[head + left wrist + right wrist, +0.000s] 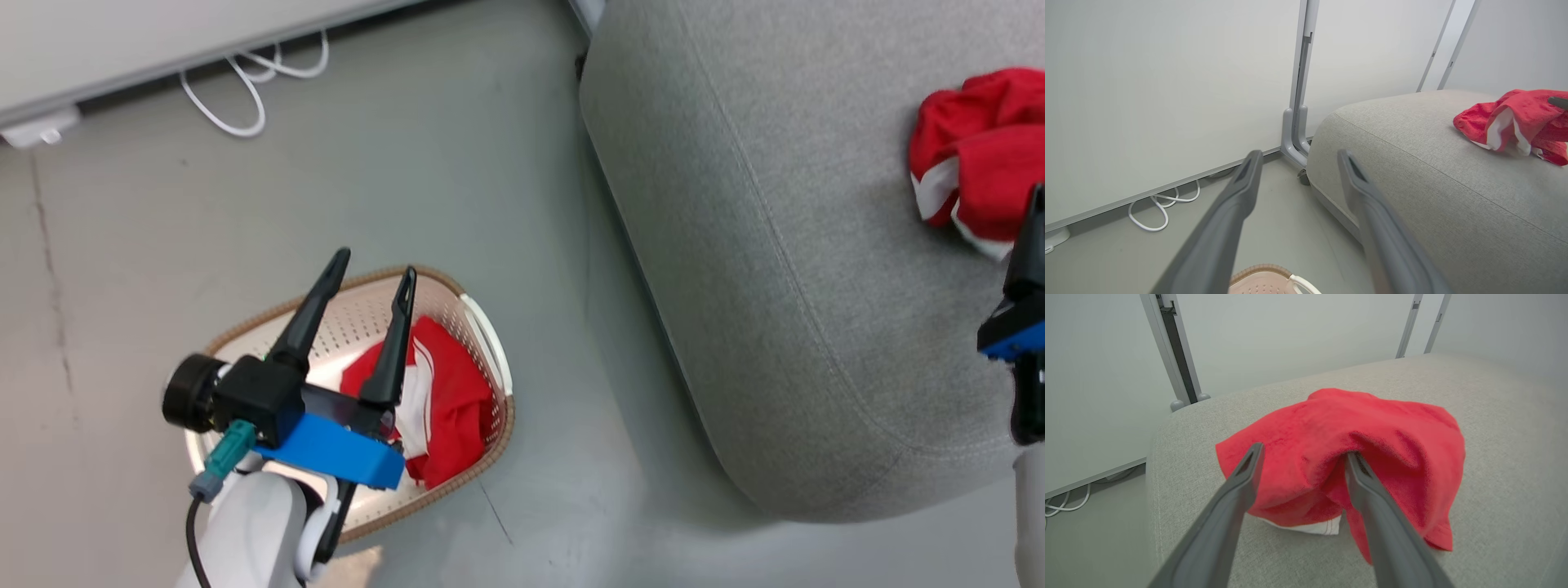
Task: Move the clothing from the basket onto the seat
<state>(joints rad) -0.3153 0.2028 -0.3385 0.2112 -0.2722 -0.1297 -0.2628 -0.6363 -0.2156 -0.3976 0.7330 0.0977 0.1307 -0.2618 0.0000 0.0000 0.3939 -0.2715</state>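
The cream basket [483, 325] with a brown rim stands on the floor at lower left, and a piece of red clothing [449, 400] with white stripes lies inside it. My left gripper [373, 269] hovers above the basket, open and holding nothing; in the left wrist view [1300, 157] its fingers point toward the wall and the edge of the seat [1412, 163]. The grey seat [775, 245] is on the right. Another red piece [980, 155] lies crumpled on it. My right gripper [1305, 453] is open, its fingers straddling that red piece [1372, 428], the right fingertip sunk into a fold.
A white cable [237, 90] loops on the grey floor along the foot of a pale wall panel. A grey post with a rounded foot [1294, 143] stands by the seat's far corner. Open floor lies between basket and seat.
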